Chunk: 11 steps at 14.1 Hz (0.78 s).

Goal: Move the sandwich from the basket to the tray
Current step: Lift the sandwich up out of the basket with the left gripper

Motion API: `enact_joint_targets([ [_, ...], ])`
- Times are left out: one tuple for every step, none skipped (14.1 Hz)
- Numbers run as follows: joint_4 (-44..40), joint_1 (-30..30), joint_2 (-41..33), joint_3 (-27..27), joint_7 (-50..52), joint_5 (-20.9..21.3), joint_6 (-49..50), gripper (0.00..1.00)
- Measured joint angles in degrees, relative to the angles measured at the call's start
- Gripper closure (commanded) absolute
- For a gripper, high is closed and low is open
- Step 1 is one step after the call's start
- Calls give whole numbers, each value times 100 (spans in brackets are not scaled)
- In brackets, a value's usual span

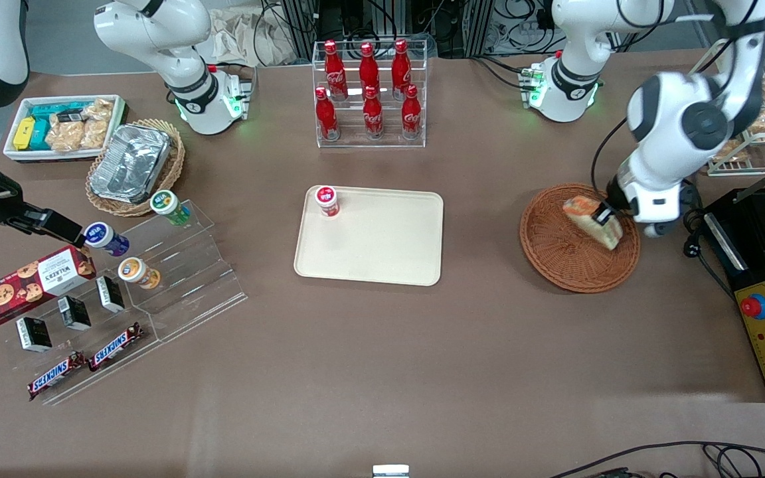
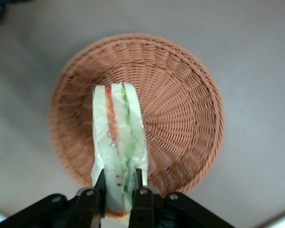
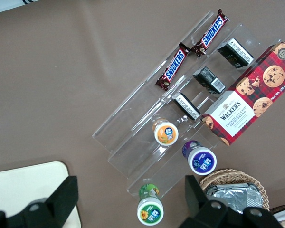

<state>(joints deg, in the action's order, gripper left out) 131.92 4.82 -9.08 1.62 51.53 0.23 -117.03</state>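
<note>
The left arm's gripper (image 2: 118, 195) is clamped on the clear-wrapped triangular sandwich (image 2: 118, 142) of pale bread, holding it over the round reddish-brown woven wicker basket (image 1: 555, 255), seemingly just lifted clear of the weave. The flat cream-beige rectangular plastic tray (image 1: 376, 245) lies well apart, toward the parked arm's end, with a small red-capped jar (image 1: 327, 200) on its corner.

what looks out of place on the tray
A small red-capped jar stands at a corner of the tray, where the sandwich goes. The hand is shut on the sandwich above the basket.
</note>
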Motion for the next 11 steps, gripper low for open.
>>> enact_joint_targets([
  [-396, -2, -61, -3, -93, 0, 534, 100],
  [-791, -3, -87, -6, -187, 0, 974, 100],
  [-1155, -4, -91, -8, -265, -1, 1348, 100],
  [-1506, -5, -91, -10, -344, -3, 1689, 100],
  [-1864, -5, -87, -11, -434, -20, 2020, 100],
  [-2193, -5, -83, -12, -539, -55, 2306, 100],
  [-2481, -5, -82, -12, -657, -88, 2543, 100],
  [-2707, -5, -81, -12, -789, -109, 2741, 100],
  [-2857, -5, -79, -12, -956, -120, 2894, 100],
  [-2937, -5, -72, -13, -1139, -124, 2963, 100],
  [-2970, -6, -59, -15, -1297, -129, 2975, 100],
])
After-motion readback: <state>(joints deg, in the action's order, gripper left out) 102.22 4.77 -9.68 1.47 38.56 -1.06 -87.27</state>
